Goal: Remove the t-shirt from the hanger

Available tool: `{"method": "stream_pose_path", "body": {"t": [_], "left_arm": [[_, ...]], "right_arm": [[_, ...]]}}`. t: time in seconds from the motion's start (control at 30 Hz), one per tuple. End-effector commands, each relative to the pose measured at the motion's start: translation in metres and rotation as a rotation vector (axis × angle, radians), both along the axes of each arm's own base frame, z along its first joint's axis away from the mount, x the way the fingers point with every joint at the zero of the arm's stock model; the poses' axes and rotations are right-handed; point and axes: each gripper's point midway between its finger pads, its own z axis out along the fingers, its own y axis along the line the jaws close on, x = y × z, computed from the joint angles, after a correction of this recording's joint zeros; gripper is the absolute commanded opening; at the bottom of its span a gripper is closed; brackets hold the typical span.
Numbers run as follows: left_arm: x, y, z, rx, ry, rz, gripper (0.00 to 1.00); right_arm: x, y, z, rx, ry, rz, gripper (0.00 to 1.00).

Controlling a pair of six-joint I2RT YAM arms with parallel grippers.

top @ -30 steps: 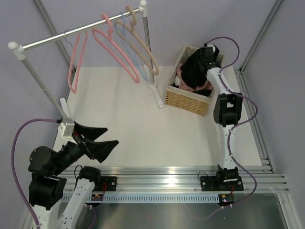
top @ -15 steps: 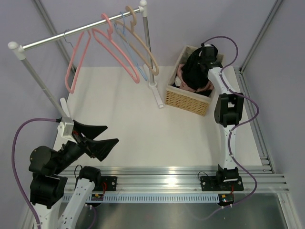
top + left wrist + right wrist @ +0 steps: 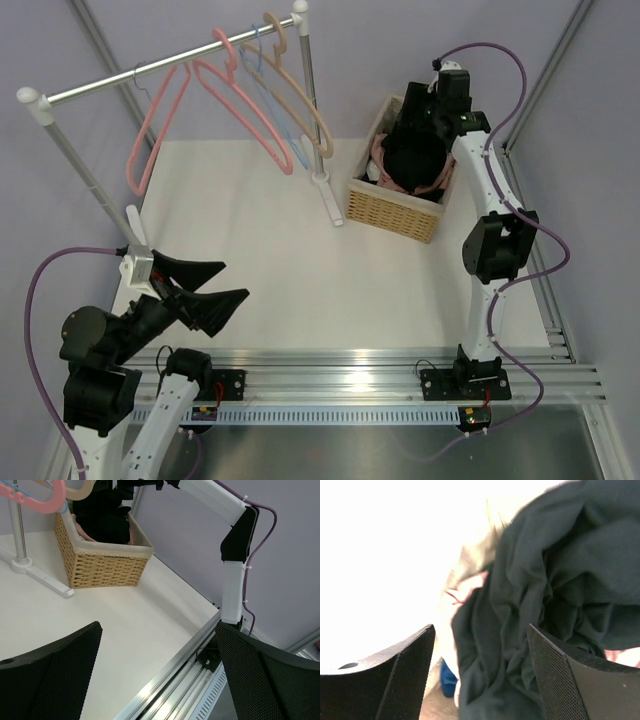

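The black t-shirt [image 3: 413, 160] lies crumpled in the wicker basket [image 3: 393, 216], on top of a pink cloth [image 3: 432, 184]. My right gripper [image 3: 420, 114] hangs open just above it; in the right wrist view the t-shirt [image 3: 555, 575] fills the space below the open right gripper [image 3: 479, 630], and nothing is pinched. The slim light-pink hanger [image 3: 147, 135] hangs bare by its silver hook at the left of the rail. Near the table's front left corner, my left gripper [image 3: 235, 283] stands wide open and holds nothing, as the left wrist view shows for the left gripper [image 3: 157, 627].
A garment rack [image 3: 170, 68] spans the back left, with its post and foot [image 3: 326, 190] beside the basket. A thicker pink hanger [image 3: 245, 112], a blue one [image 3: 257, 62] and a tan one [image 3: 300, 100] hang on it. An aluminium rail [image 3: 350, 372] runs along the near edge.
My right gripper went from shut to open and lifted up and back from the basket, letting go of the t-shirt. The slim pink hanger swung slightly left. The left arm stayed put.
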Motion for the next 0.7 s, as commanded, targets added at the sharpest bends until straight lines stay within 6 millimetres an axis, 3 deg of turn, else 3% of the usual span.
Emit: {"method": "stream_pose_path", "body": {"t": [0.0, 0.03, 0.1, 0.13, 0.17, 0.2, 0.4, 0.43, 0.5, 0.53, 0.6, 0.63, 0.67], "left_arm": [[0.003, -0.002, 0.009, -0.011, -0.039, -0.008, 0.99], [0.003, -0.002, 0.009, -0.011, -0.039, -0.007, 0.99], [0.001, -0.002, 0.009, -0.009, -0.042, -0.014, 0.99], [0.0, -0.002, 0.009, -0.009, -0.044, -0.016, 0.99], [0.0, -0.002, 0.008, -0.008, -0.045, -0.014, 0.99], [-0.001, -0.002, 0.008, -0.008, -0.047, -0.012, 0.99], [-0.001, -0.002, 0.005, -0.008, -0.041, -0.017, 0.99], [0.0, -0.002, 0.005, -0.008, -0.039, -0.017, 0.99], [0.001, -0.003, 0.006, -0.012, -0.036, -0.018, 0.99], [0.002, -0.003, 0.005, -0.013, -0.031, -0.018, 0.99], [0.004, -0.003, 0.003, -0.017, -0.027, -0.016, 0.99], [0.004, -0.003, 0.002, -0.018, -0.022, -0.016, 0.99], [0.005, -0.003, 0.001, -0.019, -0.022, -0.013, 0.99]], "right_arm": [[-0.005, 0.004, 0.05, -0.015, -0.124, 0.018, 0.81], [-0.005, -0.002, 0.05, -0.025, -0.131, -0.014, 0.81], [0.001, -0.028, 0.057, -0.035, -0.156, -0.142, 0.66], [0.004, -0.038, 0.058, -0.032, -0.161, -0.19, 0.49], [0.007, -0.056, 0.055, -0.032, -0.156, -0.245, 0.04], [0.009, -0.072, 0.057, -0.035, -0.17, -0.328, 0.0], [0.024, -0.107, 0.031, -0.049, -0.147, -0.422, 0.0], [0.031, -0.107, 0.012, -0.049, -0.118, -0.42, 0.0], [0.042, -0.1, 0.004, -0.032, -0.114, -0.37, 0.0], [0.051, -0.099, -0.026, -0.039, -0.066, -0.371, 0.0], [0.063, -0.102, -0.024, -0.042, -0.071, -0.384, 0.0], [0.072, -0.103, -0.056, -0.057, -0.024, -0.389, 0.0], [0.075, -0.101, -0.064, -0.057, -0.007, -0.375, 0.0]]}}
